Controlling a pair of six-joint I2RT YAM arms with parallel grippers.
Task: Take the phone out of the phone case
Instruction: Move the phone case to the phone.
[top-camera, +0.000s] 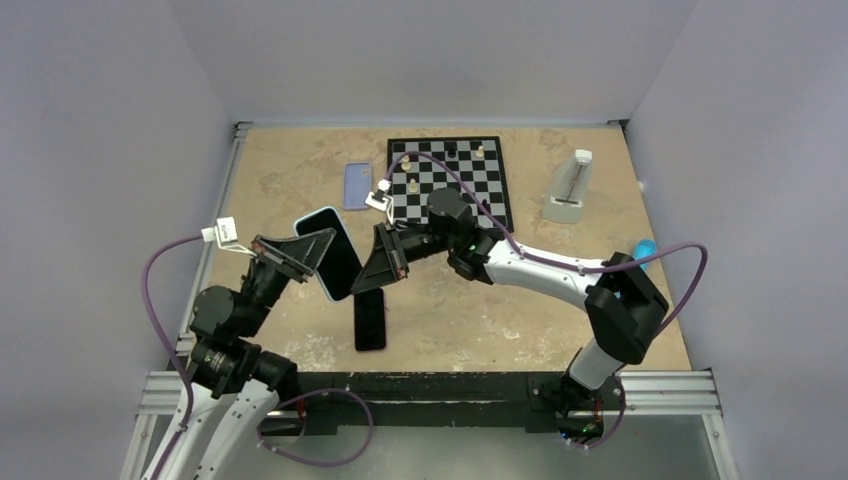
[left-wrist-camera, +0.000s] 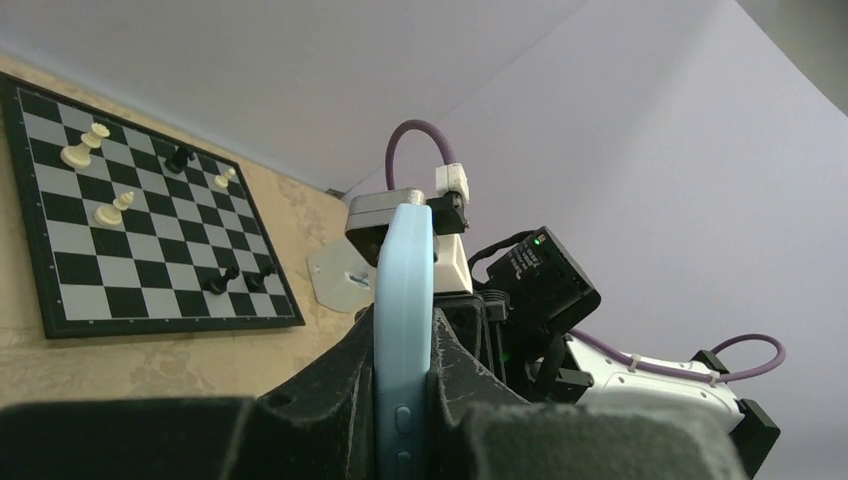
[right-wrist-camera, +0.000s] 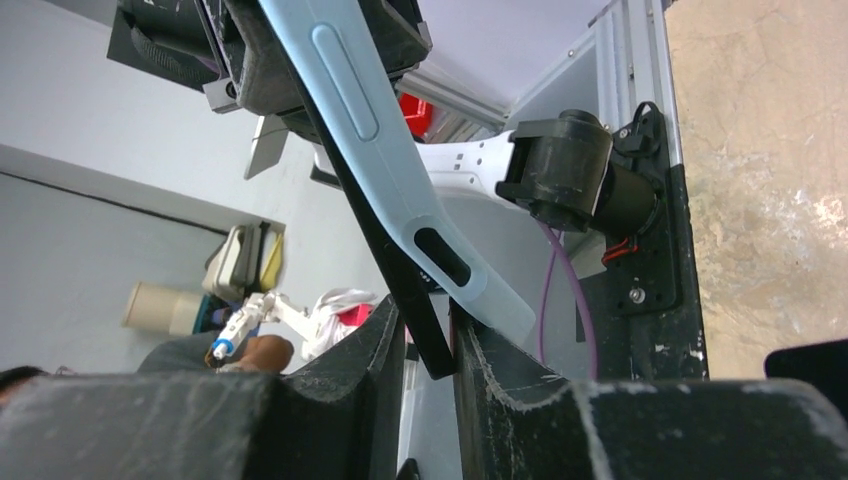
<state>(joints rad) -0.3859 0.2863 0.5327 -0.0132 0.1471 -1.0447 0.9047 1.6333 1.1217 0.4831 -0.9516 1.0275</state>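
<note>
The left hand (left-wrist-camera: 403, 410) was clenched on the light blue phone case (left-wrist-camera: 403, 290), which stood edge-on between its fingers in the left wrist view, its lower end cut off by the frame. The right hand (right-wrist-camera: 430, 350) was part open around the thin black edge of the phone (right-wrist-camera: 418, 300). Just beside its fingers the corner of the case splayed away from the phone, so that end stood free of it. How much of the phone sat inside the case further up could not be told. From above, both hands met over the counter (top-camera: 450, 310), the left holding the phone tilted, clear of the surface, their fingertips hidden behind black wedges. Below them a second black phone (top-camera: 370, 320) lay flat. A lavender slab (top-camera: 357, 185), phone or case unclear, lay beside the chessboard (top-camera: 450, 180), with a metronome (top-camera: 568, 190) further right
</note>
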